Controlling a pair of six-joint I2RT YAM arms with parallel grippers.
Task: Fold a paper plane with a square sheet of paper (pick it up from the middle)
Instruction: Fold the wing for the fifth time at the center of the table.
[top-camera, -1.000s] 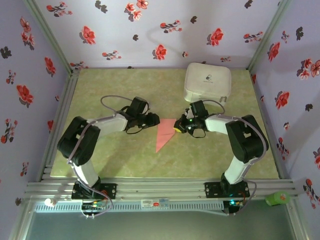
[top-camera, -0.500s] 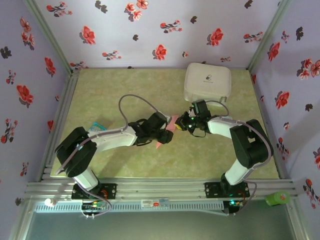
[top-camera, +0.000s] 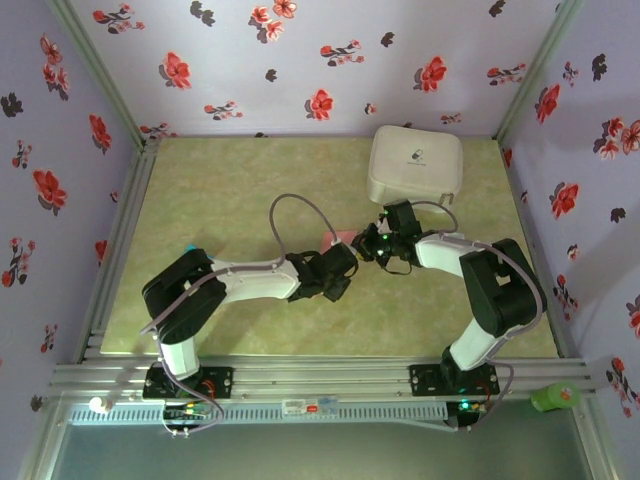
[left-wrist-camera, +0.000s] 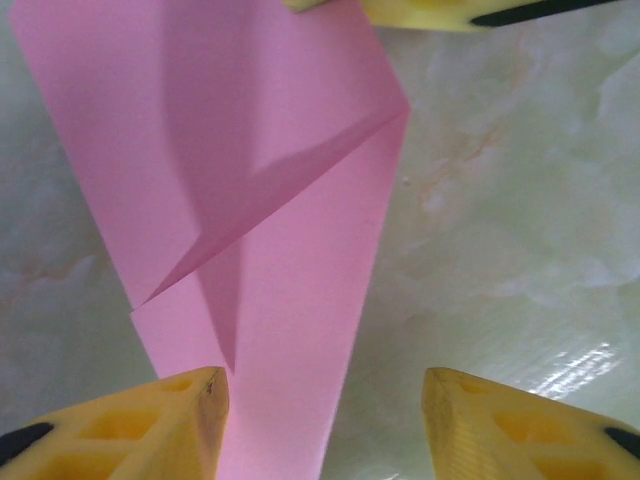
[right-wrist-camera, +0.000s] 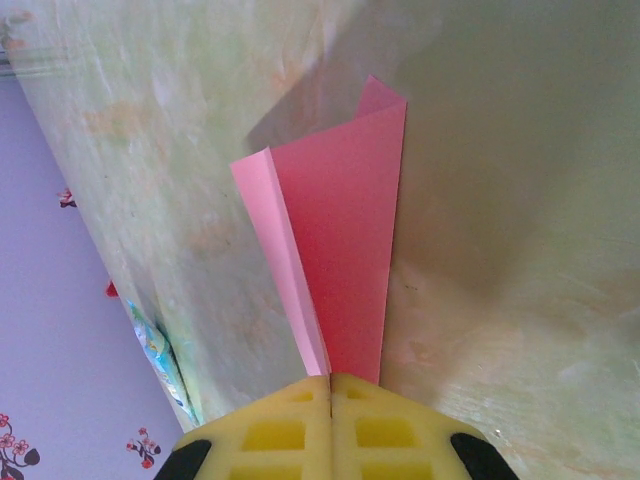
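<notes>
Pink paper plane (left-wrist-camera: 250, 150) apparently mid-fold: hold pinched in right gripper (right-wrist-camera: 330, 380), lower spread-fingered left gripper (left-wrist-camera: 322, 388) astride narrow end, then likely press flat.

No word, number or brand can be read anywhere; the white case (top-camera: 415, 175) at the far side of the desk bears a small dark emblem (top-camera: 414, 155) near the middle of its lid, too small to make out as letters or a logo; a little white tag (top-camera: 305, 406) with a red spot sits on the metal rail at the near edge, its marking too small to read; the paper plane (left-wrist-camera: 260, 200) shows plain pink faces in both wrist views.
</notes>
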